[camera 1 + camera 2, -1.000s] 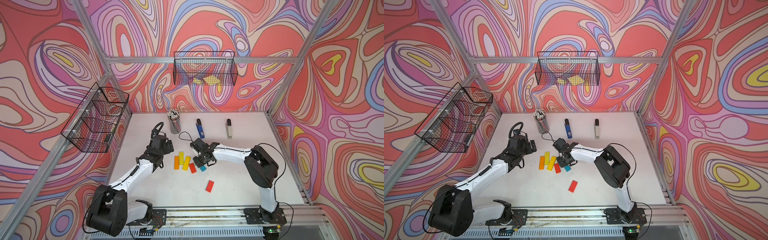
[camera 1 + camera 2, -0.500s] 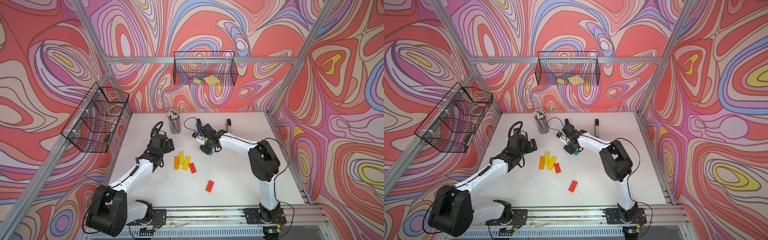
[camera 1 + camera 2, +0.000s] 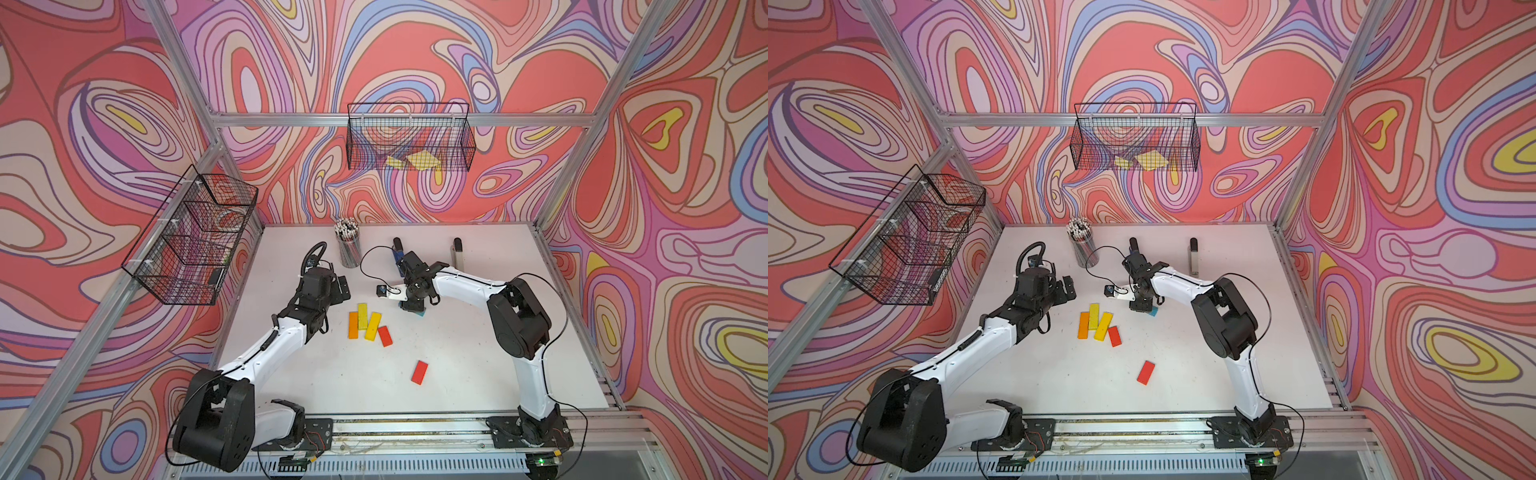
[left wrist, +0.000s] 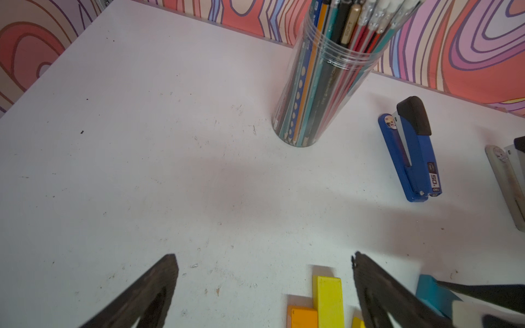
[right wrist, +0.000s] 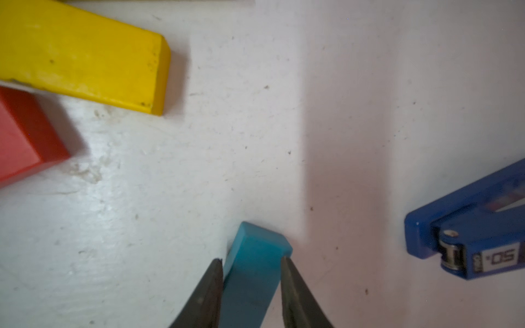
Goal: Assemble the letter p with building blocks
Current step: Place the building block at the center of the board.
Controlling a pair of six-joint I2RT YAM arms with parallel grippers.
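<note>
- Landmark: clear plastic cup of pencils (image 3: 348, 249), upright near the back edge of the white tabletop (image 3: 291, 374).
- Right gripper (image 5: 251, 259): down at the tabletop on the robot-base side of the cup, offset toward the right arm.
- Its jaws are nearly together, clamped across the width of the small flat light blue block (image 5: 252, 279). 1 fingertip (image 5: 287, 275) sits against each long side.
- The light blue block lies flat on the table. In both top views only a corner of it shows beneath the gripper.
- Left gripper (image 4: 264, 255): jaws wide apart, nothing between them. It hangs over bare table on the base side of the cup, offset toward the left arm.
- Cluster of 4 blocks, base side of the cup, between the 2 grippers:
- The flat orange block (image 3: 353, 325) and a flat yellow block (image 3: 363, 316) lie side by side, long edges touching.
- The second yellow block (image 3: 372, 326) lies tilted against the first.
- A short red block (image 3: 385, 336) lies just beside the tilted yellow one, on the side away from the cup.
- Second short red block (image 3: 419, 372): alone, flat, farthest of the 6 from the cup, well apart from the cluster.
- Blue stapler (image 4: 409, 153): near the cup on the right-arm side. Its front end is near the light blue block, not touching it.
- Beige stapler (image 3: 458, 255): beyond the blue stapler from the cup, same side.
</note>
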